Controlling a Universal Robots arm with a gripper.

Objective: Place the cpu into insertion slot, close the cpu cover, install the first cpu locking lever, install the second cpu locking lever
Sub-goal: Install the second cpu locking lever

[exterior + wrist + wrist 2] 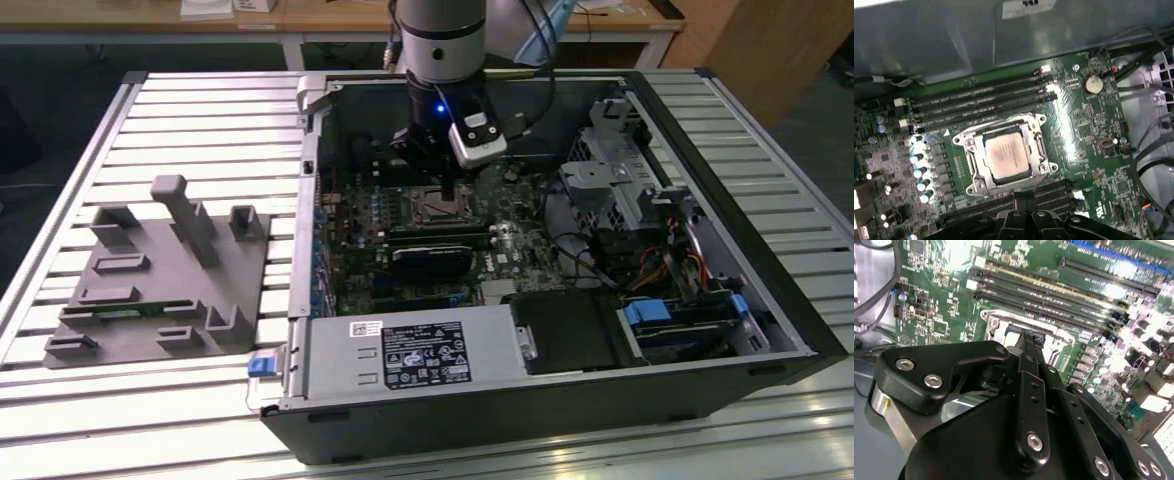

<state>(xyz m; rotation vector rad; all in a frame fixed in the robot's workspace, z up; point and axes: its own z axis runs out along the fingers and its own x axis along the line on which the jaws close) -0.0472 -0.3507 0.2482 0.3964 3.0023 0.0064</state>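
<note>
The cpu, a pale metal square, lies flat in the insertion slot on the green motherboard. The cpu cover, a silvery frame, lies down around the chip's edges with the chip showing through its window. In the exterior view the slot sits inside the open computer case, and my gripper hangs just above its far edge. In both wrist views the dark fingertips sit pressed together beside the socket rim, holding nothing. The gripper is shut. I can make out the locking levers.
Long black memory slots run on both sides of the socket. A coin battery and cables lie nearby. The case walls, power supply and drive cage hem in the board. A grey fixture stands on the exterior view's left.
</note>
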